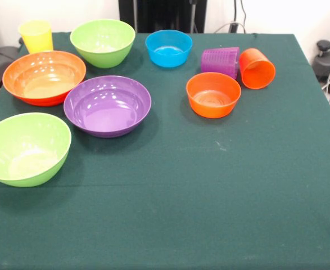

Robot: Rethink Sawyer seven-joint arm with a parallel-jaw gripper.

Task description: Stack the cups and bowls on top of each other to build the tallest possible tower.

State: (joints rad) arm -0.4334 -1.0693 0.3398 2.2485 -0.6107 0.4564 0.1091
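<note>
Green cloth covers the bench [209, 197]; nothing is stacked yet. My end effector is out of sight, so I'd start by seating the purple bowl [107, 106] squarely inside the large orange bowl [44, 77].

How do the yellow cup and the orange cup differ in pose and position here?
The yellow cup stands upright with its mouth up, while the orange cup lies on its side with its mouth turned toward the camera. The yellow cup sits at the picture's far left by the large orange bowl; the orange cup lies at the right, against the purple cup. Both are small tapered tumblers, narrower than the bowls, and neither is stacked.
</note>
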